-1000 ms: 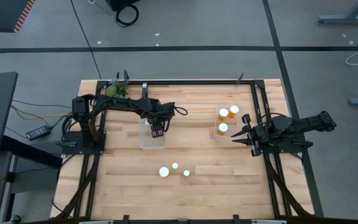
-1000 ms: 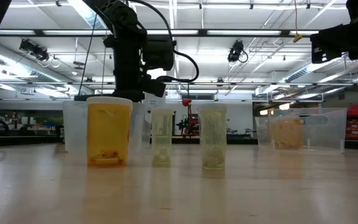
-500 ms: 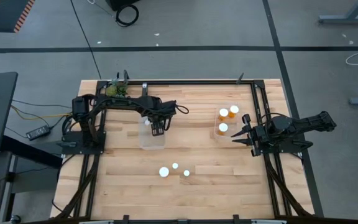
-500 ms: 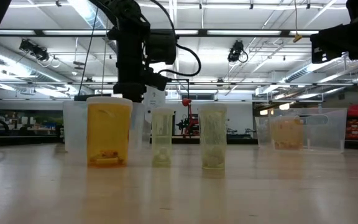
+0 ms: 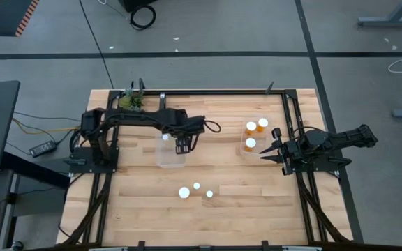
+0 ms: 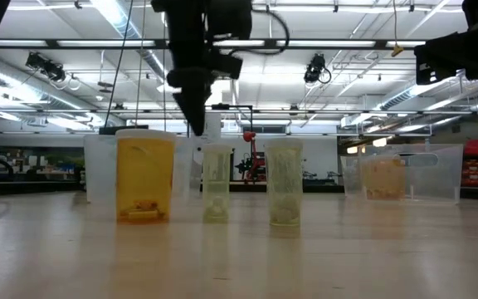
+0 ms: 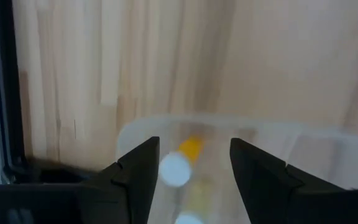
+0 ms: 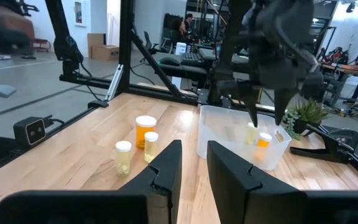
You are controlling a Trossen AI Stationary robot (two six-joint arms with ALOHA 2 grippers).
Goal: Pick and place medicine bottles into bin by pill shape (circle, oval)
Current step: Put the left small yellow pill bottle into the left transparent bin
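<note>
Table (image 5: pixel 222 209): light wood butcher-block in a black frame, taken here as the landmark.

Left arm (image 5: pixel 128 118): reaches in from the table's left edge toward the middle. Left gripper (image 5: pixel 182 145) hangs over the left tub, fingers spread apart, nothing between them.

Right arm (image 5: pixel 340 143): lies across the table's right edge. Right gripper (image 5: pixel 267 150) is beside the right tub, fingers slightly apart, holding nothing.

Left tub (image 5: pixel 171 150): clear plastic, left of the table's centre. Inside, the left wrist view shows an amber bottle (image 7: pixel 190 147) and a white cap (image 7: pixel 174 169); a further pale shape below them cannot be made out.

Right tub (image 5: pixel 253 138): clear plastic, right of the table's centre, holding three amber bottles (image 5: pixel 250 128) with white caps.

Loose bottles: three stand upright in a short row near the table's front edge, apart from both tubs. The largest is amber (image 6: pixel 144 176); the middle one (image 6: pixel 285 183) and the smallest (image 6: pixel 217 183) are pale and clear
</note>
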